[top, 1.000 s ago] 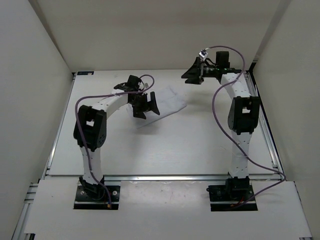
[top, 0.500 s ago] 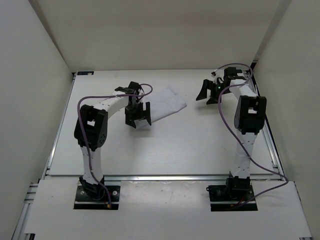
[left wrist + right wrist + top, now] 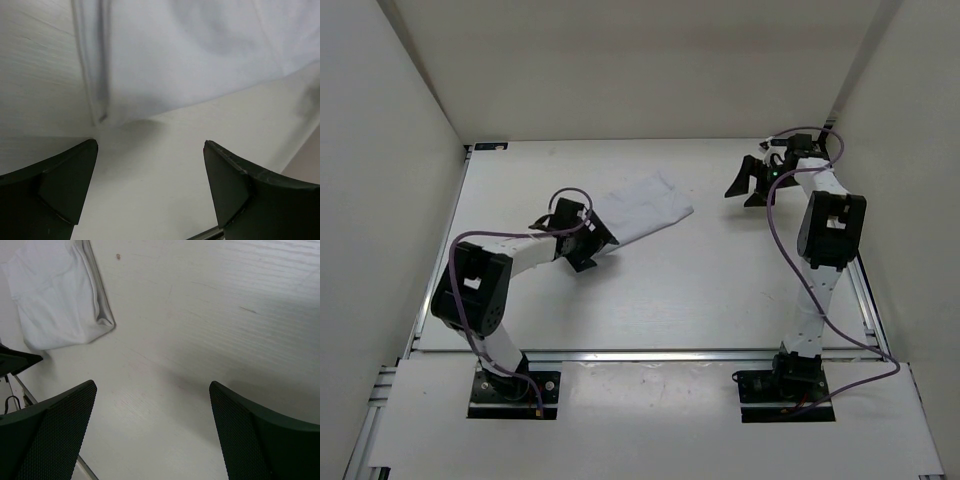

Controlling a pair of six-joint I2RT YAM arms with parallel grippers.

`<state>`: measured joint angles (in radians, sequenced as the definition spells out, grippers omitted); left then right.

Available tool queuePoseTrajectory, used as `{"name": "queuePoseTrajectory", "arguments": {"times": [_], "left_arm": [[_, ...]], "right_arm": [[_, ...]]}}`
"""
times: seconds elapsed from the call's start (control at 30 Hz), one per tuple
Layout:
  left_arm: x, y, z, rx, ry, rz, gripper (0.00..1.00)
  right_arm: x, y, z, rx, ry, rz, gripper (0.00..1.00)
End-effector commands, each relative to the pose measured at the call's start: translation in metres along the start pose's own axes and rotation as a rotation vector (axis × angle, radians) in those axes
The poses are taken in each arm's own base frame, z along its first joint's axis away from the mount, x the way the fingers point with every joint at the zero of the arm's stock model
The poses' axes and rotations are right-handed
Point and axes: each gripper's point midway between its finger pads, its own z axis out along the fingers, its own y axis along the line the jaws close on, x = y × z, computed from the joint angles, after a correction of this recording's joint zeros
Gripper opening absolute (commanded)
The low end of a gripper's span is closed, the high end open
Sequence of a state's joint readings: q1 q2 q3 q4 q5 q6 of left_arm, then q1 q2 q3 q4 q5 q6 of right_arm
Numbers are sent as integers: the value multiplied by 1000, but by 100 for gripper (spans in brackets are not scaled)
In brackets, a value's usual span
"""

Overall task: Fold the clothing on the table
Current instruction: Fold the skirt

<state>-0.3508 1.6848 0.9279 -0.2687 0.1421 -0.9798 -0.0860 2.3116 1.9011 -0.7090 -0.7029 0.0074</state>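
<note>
The clothing (image 3: 642,207) is a plain white piece lying flat and slanted on the table (image 3: 670,300), left of centre at the back. My left gripper (image 3: 588,248) sits low at its near-left end, open. In the left wrist view the clothing (image 3: 190,55) fills the top, its hemmed edge just ahead of the open left gripper (image 3: 150,145), with bare table between the fingers. My right gripper (image 3: 748,187) hangs open at the far right, well away from the clothing. The right wrist view shows the right gripper (image 3: 152,385) over bare table, the clothing (image 3: 60,305) at upper left.
White walls close in the table on the left, back and right. An aluminium rail (image 3: 640,355) runs along the near edge, another down the right side (image 3: 865,290). Purple cables (image 3: 775,240) loop off both arms.
The left arm has dropped and pulled back, bringing its gripper from above the clothing down to its near-left end. The right gripper has come down and swung right. Both stay open.
</note>
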Motion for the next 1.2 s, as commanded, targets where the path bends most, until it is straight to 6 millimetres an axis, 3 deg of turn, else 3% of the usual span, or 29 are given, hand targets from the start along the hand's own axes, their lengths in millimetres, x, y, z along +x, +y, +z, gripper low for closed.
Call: {"name": "queuePoseTrajectory", "arguments": {"times": [0.0,0.07,0.27,0.47,0.6,0.73,0.83,0.93,1.03,1.1,1.17], "left_arm": [[-9,-19,-1,110,-134,-130,99],[-15,-29,1,183,-167,-206,98],[-4,-28,17,128,-161,-206,98],[-2,1,14,79,-190,-245,99],[-9,11,3,77,-257,-298,99],[-23,24,-14,119,-358,-397,99],[-30,25,-24,142,-404,-420,99],[-38,19,-31,154,-425,-428,99],[-53,-6,-45,198,-460,-401,98],[-61,-10,-50,198,-465,-403,99],[-65,-15,-54,212,-462,-398,99]], "right_arm": [[-10,19,-26,-37,-45,-31,99],[-14,21,-31,-42,-59,-37,99],[-13,7,-39,-40,-73,-7,99],[-3,0,-39,-61,-59,37,97],[8,19,-30,-200,-45,34,99],[29,49,-13,-401,4,193,99],[31,58,4,-413,10,207,100],[29,60,30,-389,16,224,99],[23,74,53,-379,21,211,99],[21,90,73,-342,36,161,99],[16,89,91,-278,27,163,97]]}}
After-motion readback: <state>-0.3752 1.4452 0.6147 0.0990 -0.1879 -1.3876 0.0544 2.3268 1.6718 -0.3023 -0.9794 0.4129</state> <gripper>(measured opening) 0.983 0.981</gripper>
